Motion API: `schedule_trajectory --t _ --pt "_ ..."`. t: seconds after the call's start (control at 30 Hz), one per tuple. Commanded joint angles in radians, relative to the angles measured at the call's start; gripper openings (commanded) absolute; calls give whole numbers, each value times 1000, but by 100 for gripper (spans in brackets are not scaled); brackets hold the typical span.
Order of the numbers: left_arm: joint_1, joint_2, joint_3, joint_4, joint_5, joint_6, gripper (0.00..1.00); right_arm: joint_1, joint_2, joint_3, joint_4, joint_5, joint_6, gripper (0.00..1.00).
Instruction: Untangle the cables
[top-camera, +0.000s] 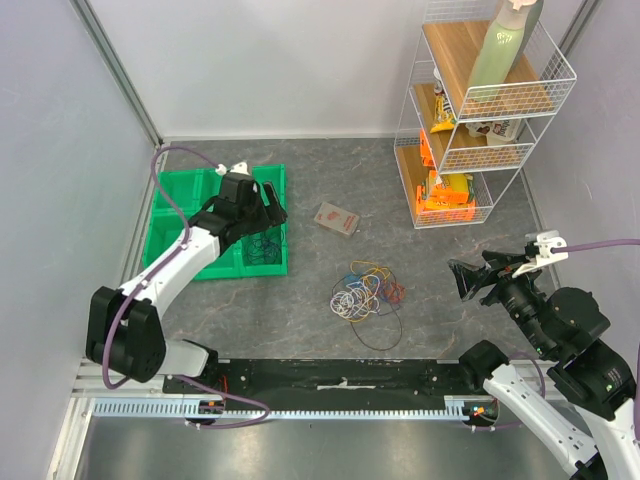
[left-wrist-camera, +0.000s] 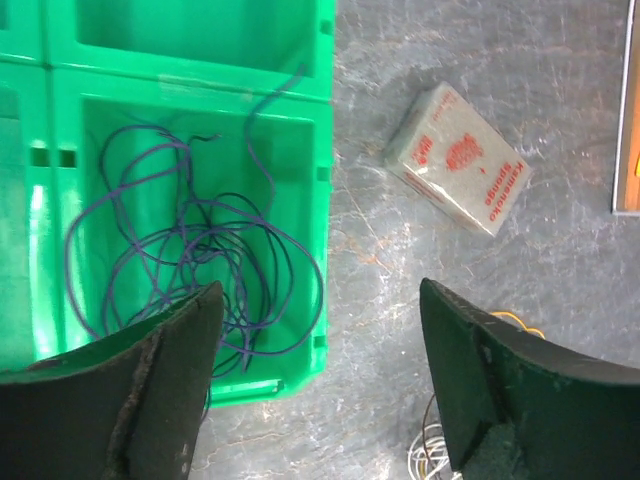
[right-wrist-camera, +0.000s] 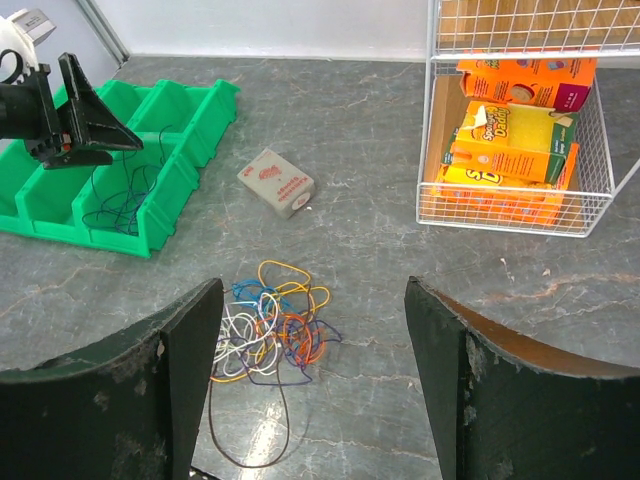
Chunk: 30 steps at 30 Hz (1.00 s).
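Left gripper (left-wrist-camera: 320, 290) open, empty, over the dark purple wire (left-wrist-camera: 200, 240) in the green plastic bin (left-wrist-camera: 190, 85). Right gripper (right-wrist-camera: 312, 285) open too. Risk: we pull one loop and the whole multicoloured wire tangle (right-wrist-camera: 268, 325) on the grey table (top-camera: 300, 180) drags along.

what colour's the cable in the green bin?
Dark purple cable; the left wrist view shows it best.

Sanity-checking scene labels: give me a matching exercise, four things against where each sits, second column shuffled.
Things:
1 purple cable
2 mixed cable heap
3 sponge pack
4 spray bottle

Places:
A top shelf of the wire rack
B on the table, farther back, on its own
C inside the green bin
D on the table, nearer the front edge

Pairs: 1-C, 2-D, 3-B, 4-A
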Motion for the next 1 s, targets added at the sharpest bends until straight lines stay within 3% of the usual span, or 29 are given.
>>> schedule_trajectory --t 0.0,0.13,0.27,0.33,0.57,0.97 --pt "-67 43 64 -27 52 78 79 0 -5 -10 44 -15 14 81" --pt "-127 82 58 -41 -36 88 61 0 -8 -5 40 -21 19 81" --pt "-129 73 37 -41 -125 82 56 0 -13 6 25 -9 17 81" --pt "-120 63 29 -33 -162 62 49 0 -13 4 23 -7 16 81" --pt "-43 95 35 59 -82 -27 25 0 -4 -11 40 -27 22 81" --pt "60 391 63 102 -30 -51 11 0 -13 -7 35 -27 25 81"
